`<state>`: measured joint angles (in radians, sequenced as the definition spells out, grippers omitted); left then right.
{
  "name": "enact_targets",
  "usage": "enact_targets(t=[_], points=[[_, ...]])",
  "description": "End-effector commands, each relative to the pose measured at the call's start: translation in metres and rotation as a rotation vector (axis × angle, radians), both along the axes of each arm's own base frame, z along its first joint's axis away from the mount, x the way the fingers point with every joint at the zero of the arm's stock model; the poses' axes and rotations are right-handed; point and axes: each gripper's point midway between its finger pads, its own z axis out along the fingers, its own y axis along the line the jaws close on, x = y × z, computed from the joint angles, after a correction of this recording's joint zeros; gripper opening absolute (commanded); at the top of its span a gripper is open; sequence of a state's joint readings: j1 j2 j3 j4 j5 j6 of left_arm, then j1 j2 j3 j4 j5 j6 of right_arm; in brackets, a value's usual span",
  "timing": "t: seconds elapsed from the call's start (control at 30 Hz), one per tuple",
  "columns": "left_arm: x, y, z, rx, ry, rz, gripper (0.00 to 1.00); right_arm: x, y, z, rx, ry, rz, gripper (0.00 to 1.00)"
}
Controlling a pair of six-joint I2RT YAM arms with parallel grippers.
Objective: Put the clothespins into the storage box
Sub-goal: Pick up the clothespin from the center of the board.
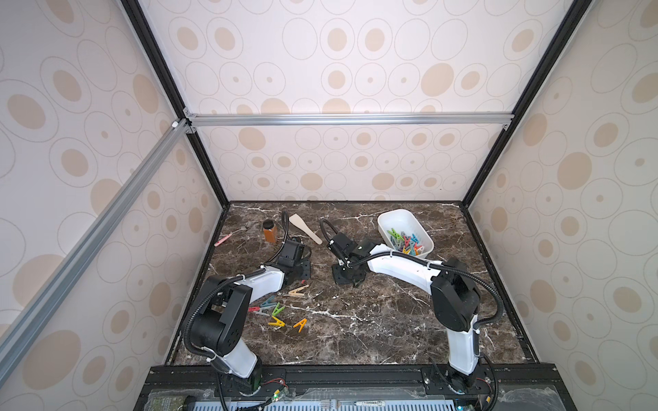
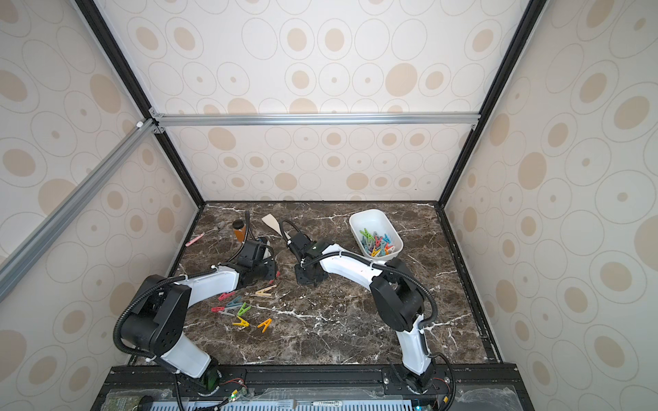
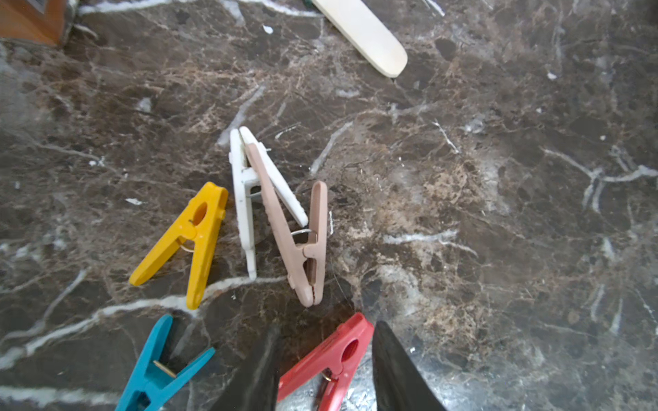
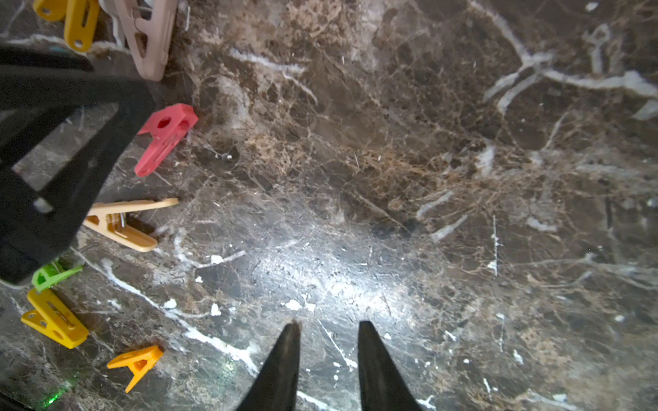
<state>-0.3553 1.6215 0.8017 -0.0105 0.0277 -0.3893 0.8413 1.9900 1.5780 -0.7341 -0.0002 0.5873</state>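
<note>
Dark marble surface (image 1: 356, 320), white-veined; cream circle-patterned walls (image 1: 356, 53), aluminium rail (image 1: 320, 119); left gripper (image 3: 326, 324) straddled red clothespin (image 3: 320, 359), grip unclear; right gripper (image 4: 329, 323) narrowly parted, empty, over bare surface.

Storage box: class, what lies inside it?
In the storage box, coloured clothespins heap at its near end; the far end is bare. Pegs beneath the heap are covered.

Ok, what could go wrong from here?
The red peg lies slanted between the fingers of the left tool, so it may twist or pop out. The teal peg sits close and could get knocked. The right arm stands between that tool and the box, risking a collision.
</note>
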Motion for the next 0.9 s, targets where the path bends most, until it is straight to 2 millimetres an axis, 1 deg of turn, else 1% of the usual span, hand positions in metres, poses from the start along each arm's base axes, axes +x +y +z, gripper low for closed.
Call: enact_targets(t=[0.0, 0.1, 0.27, 0.4, 0.53, 0.67, 0.73, 0.77, 0.87], points=[[0.003, -0.006, -0.006, -0.001, 0.016, -0.053, 0.43, -0.002, -0.002, -0.003, -0.013, 0.009, -0.007, 0.31], [-0.004, -0.004, -0.016, 0.016, 0.063, -0.052, 0.4, -0.001, -0.003, -0.001, -0.019, 0.003, -0.003, 0.31], [-0.015, 0.002, -0.022, 0.033, 0.073, -0.053, 0.39, 0.0, -0.005, 0.0, -0.022, -0.013, -0.011, 0.31], [-0.02, -0.003, -0.026, 0.022, 0.086, -0.067, 0.37, 0.0, -0.003, -0.002, -0.018, -0.003, -0.012, 0.31], [-0.017, 0.0, -0.031, 0.053, 0.09, -0.068, 0.36, -0.001, -0.005, -0.001, -0.018, -0.01, -0.017, 0.31], [-0.009, 0.007, -0.03, 0.148, 0.091, -0.057, 0.37, -0.002, -0.007, -0.001, -0.024, -0.011, -0.019, 0.31], [-0.007, 0.006, -0.029, 0.197, 0.089, -0.067, 0.37, -0.001, -0.009, -0.001, -0.028, -0.015, -0.021, 0.31], [-0.007, 0.004, -0.03, 0.213, 0.09, -0.076, 0.36, -0.001, -0.01, -0.001, -0.031, -0.018, -0.022, 0.31], [-0.009, 0.004, -0.034, 0.269, 0.103, -0.088, 0.3, 0.0, -0.012, 0.0, -0.033, -0.025, -0.027, 0.31]])
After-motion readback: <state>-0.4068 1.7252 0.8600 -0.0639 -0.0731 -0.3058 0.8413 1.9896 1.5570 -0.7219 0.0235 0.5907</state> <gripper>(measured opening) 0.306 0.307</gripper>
